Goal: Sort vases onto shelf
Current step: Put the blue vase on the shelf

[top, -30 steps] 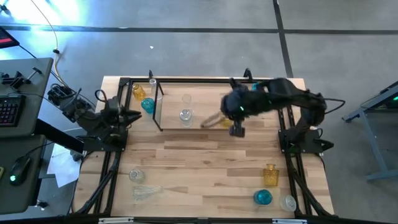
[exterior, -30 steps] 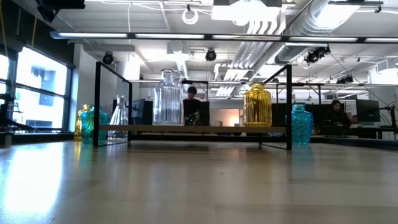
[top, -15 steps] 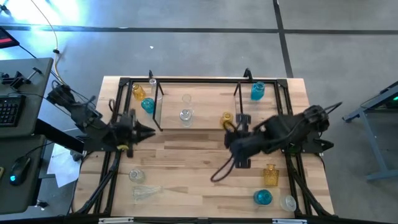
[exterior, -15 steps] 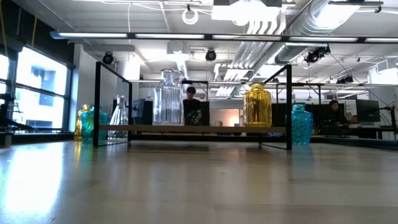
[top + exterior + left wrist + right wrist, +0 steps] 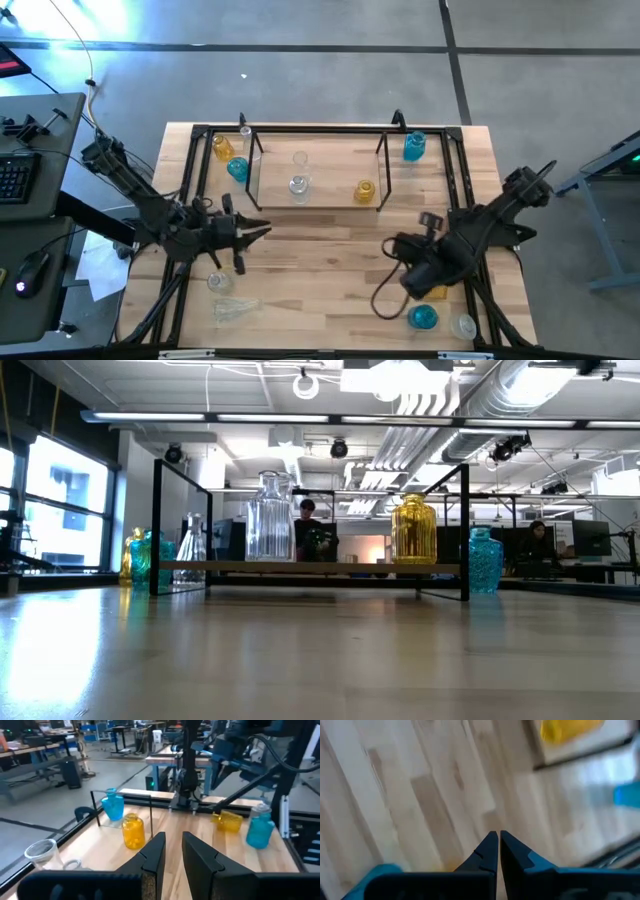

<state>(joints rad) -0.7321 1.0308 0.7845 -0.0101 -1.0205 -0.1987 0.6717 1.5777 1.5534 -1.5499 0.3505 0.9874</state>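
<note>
The shelf stands at the table's far middle. It holds two clear vases and a yellow vase. An amber vase and a blue one stand left of it, and a blue vase stands to its right. At the near right are a blue vase, a clear one and an amber vase mostly under the right arm. My right gripper hovers shut over bare wood there. My left gripper is open, left of centre, above a clear vase.
A clear vase lies on its side at the near left corner. A black frame edges the table. Bare wood spans the table's middle. A person shows in the room beyond.
My right arm has drawn back from the shelf, where the yellow vase now stands alone, and has swung toward the table's near right corner. My left gripper has moved from beside the shelf's left end toward the near edge and the table's middle.
</note>
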